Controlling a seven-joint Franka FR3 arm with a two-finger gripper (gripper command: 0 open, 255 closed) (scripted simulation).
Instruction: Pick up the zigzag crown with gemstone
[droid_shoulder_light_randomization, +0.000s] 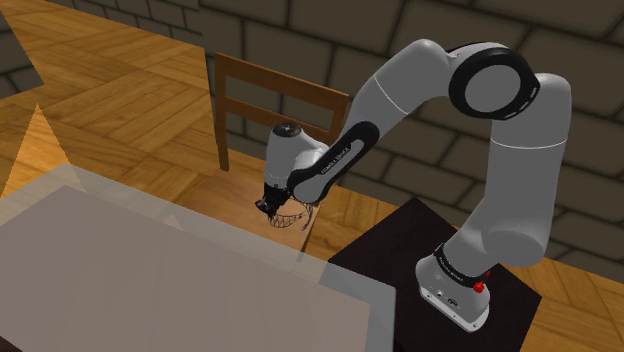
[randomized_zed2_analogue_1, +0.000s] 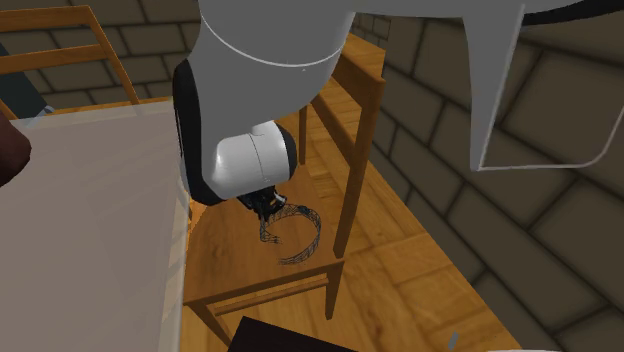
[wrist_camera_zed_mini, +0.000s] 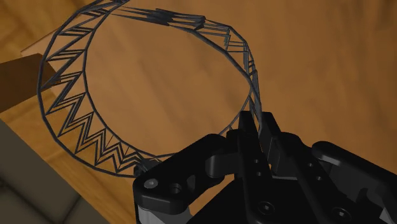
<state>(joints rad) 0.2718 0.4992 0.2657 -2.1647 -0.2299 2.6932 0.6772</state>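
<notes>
Stone-block walls (droid_shoulder_light_randomization: 560, 40) and a plank floor (droid_shoulder_light_randomization: 120, 90) all round, with a wooden chair (droid_shoulder_light_randomization: 250, 90) pushed up next to the pale table (droid_shoulder_light_randomization: 120, 270). The action isn't on the table at all, it's over the chair seat (randomized_zed2_analogue_1: 240, 270), toward its back edge.

So the tool (wrist_camera_zed_mini: 257, 130) is clamped on the crown (wrist_camera_zed_mini: 67, 118), a dark wire ring of zigzags. Both fingers pinch one thin stretch of the band, and the rest of the hoop sticks out to one side. From the second exterior view the crown (randomized_zed2_analogue_1: 290, 235) hangs tilted under the tool (randomized_zed2_analogue_1: 265, 205). I can't tell if its low side touches the seat or is just clear of it. I can't make out any gemstone either.

What worries me: that's a grip on one spot of a skinny rim, way off centre. My guess is a quick lift could make the hoop swing or pivot in the fingers and slip out. It's also near the chair's back posts, so a sideways pull could snag those zigzag points on the wood. Straight up and slow seems safest.
</notes>
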